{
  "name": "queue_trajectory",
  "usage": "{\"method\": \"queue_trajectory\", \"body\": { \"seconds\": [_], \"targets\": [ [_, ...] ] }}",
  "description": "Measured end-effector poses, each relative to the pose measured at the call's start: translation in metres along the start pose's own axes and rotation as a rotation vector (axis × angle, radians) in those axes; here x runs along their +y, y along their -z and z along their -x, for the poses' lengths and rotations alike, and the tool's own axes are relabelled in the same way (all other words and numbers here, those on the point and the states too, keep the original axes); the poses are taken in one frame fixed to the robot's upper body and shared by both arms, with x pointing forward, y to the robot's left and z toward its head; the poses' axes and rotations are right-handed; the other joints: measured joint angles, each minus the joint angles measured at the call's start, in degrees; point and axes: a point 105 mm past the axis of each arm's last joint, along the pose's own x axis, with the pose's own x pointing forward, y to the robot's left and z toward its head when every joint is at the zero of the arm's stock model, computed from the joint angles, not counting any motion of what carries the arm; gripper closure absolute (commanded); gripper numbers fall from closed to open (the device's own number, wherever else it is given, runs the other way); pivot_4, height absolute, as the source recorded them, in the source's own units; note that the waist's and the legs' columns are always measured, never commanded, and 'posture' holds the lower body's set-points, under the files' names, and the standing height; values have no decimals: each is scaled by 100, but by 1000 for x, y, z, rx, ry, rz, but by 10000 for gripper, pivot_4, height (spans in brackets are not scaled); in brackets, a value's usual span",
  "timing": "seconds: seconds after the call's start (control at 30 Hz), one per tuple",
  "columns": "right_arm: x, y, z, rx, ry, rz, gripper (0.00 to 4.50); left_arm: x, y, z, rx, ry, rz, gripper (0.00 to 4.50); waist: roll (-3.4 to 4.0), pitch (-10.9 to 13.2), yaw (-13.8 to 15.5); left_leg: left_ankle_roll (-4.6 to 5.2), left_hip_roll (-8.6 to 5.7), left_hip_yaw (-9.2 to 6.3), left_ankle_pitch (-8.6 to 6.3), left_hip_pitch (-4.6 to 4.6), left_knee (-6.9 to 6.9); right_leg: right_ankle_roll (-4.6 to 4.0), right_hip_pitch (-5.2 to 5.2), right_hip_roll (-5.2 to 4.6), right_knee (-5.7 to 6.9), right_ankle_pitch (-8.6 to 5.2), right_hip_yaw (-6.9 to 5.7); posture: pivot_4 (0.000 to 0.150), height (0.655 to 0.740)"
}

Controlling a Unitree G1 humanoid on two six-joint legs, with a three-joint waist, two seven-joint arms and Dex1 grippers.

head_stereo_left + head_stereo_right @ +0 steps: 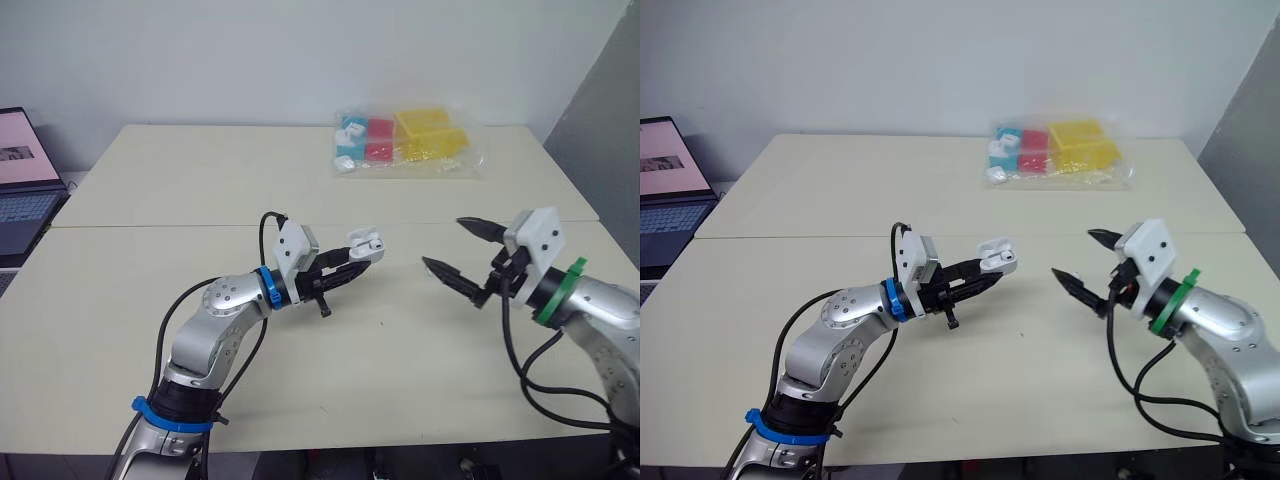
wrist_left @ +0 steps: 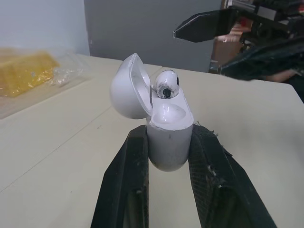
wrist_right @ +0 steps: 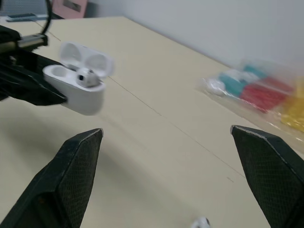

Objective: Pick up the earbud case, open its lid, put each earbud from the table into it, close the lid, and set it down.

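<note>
The pale table (image 1: 200,180) is two slabs butted at a seam running side to side, and both grippers hang over the near slab. Its far edge meets a plain wall. A laptop (image 1: 25,190) stands open beyond the left edge, and a grey panel rises past the right corner. The near slab is broad and bare around the arms, with open surface between the two grippers and on toward the near edge.

On the far slab, well apart from the arms and toward the right edge, lies a clear plastic bag (image 1: 410,143) holding yellow, red, blue and white pieces.

The left gripper (image 2: 169,142) is raised above the table's middle, its two black fingers pinching the lower body of the white earbud case (image 3: 78,90) from both sides. The case is off the surface and its lid is swung back on the hinge (fully open). One earbud (image 2: 166,85) sits in one of its sockets.

The right gripper (image 1: 445,242) faces the case across a gap — fingers spread wide, holding nothing.

A second earbud (image 3: 200,222) lies on the bare tabletop by the right gripper.
</note>
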Motion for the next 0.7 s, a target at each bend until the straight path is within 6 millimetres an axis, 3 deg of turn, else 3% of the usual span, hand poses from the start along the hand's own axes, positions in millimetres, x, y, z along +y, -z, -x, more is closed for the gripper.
{"method": "queue_trajectory", "body": {
  "seconds": [0.13, 0.23, 0.47, 0.7],
  "targets": [
    [-21, 31, 10, 284, 55, -34, 0, 2, 2, 3, 10, -10, -30, 37255, -5, 5, -2, 0, 0, 2, 0, -1, 2, 0, 0, -4, -2, 0, 1, 1500, 7358],
    [-29, 48, 0, 390, 114, -100, 0, 3, 4, 3, 18, -12, -47, 37255, -7, 6, -31, 0, 1, 1, 0, 4, 0, 0, -2, -2, 1, 0, 9, 1500, 7358],
    [-26, 82, -40, 469, 236, -270, 0, 2, 7, 3, 23, -1, -53, 37255, -6, 6, -27, 0, 3, 2, 0, -43, -2, 1, -26, 3, -13, 0, -9, 1500, 7358],
    [-27, 101, -74, 457, 348, -333, 0, 2, 11, 4, 40, -2, -56, 37255, -5, 6, -19, 0, 3, -2, 0, -75, -2, 8, -28, -2, -53, 6, -29, 1500, 7358]
  ]
}}
